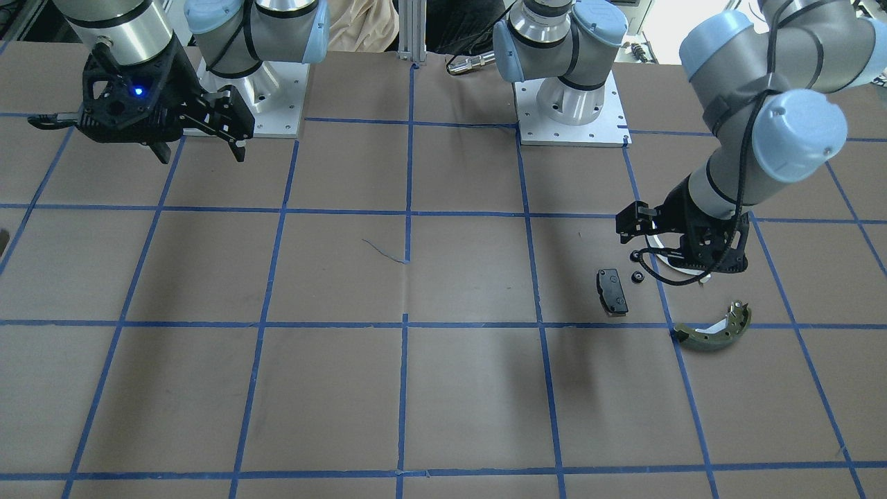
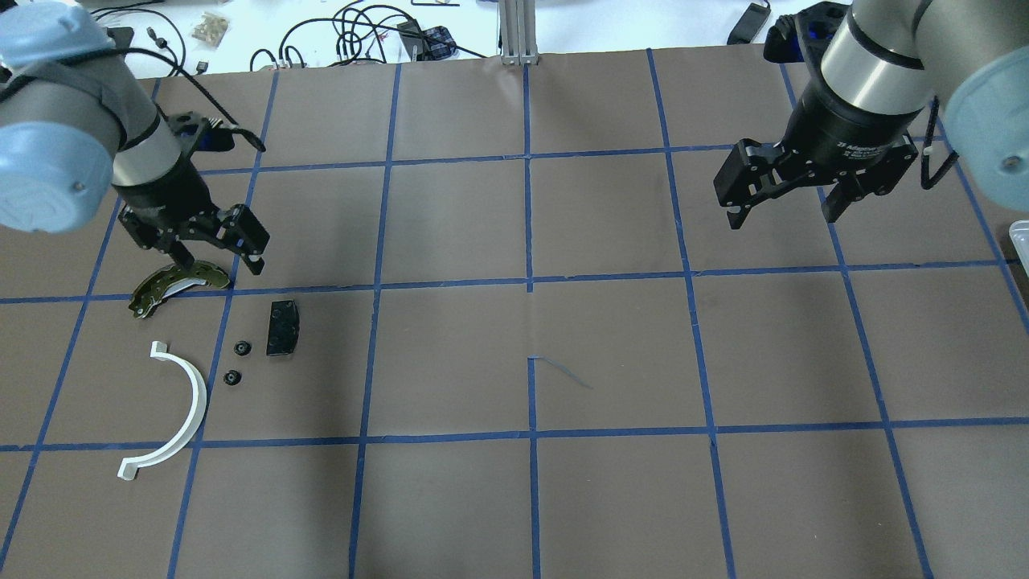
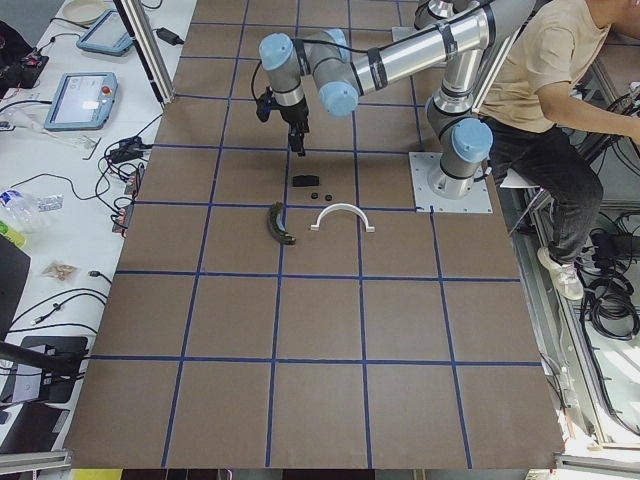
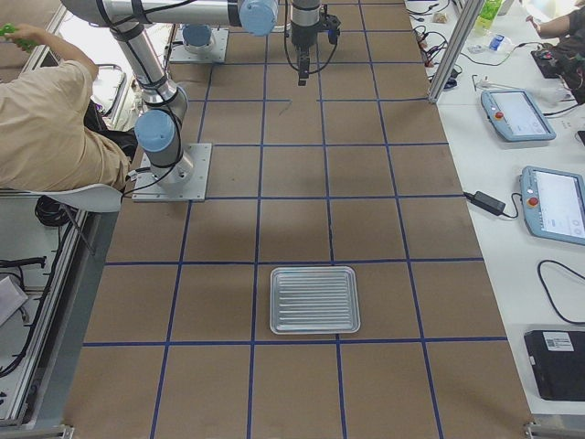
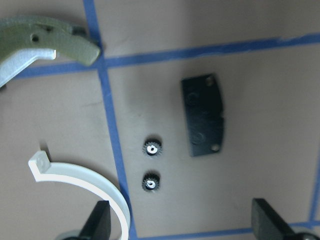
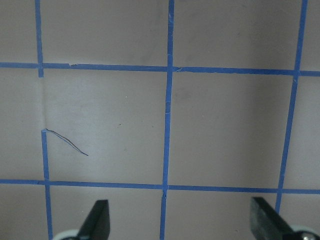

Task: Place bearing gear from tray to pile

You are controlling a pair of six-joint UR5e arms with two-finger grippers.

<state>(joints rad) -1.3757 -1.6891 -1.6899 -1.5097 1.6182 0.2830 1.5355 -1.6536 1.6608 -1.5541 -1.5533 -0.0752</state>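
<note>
Two small black bearing gears (image 2: 241,347) (image 2: 231,377) lie on the table in the pile, between the black brake pad (image 2: 283,328) and the white half-ring (image 2: 173,410). The olive brake shoe (image 2: 173,288) lies just beyond them. My left gripper (image 2: 221,269) hovers open and empty above the pile, over the gears and brake pad. Its wrist view shows both gears (image 5: 152,147) (image 5: 150,182), the pad (image 5: 203,116) and the ring (image 5: 85,177) below the open fingertips (image 5: 100,222). My right gripper (image 2: 781,219) is open and empty over bare table. The metal tray (image 4: 313,300) is empty.
The table is brown paper with a grid of blue tape. The tray's corner (image 2: 1019,241) shows at the overhead view's right edge. Cables and tablets lie beyond the far edge. A seated person (image 3: 560,60) is behind the robot bases.
</note>
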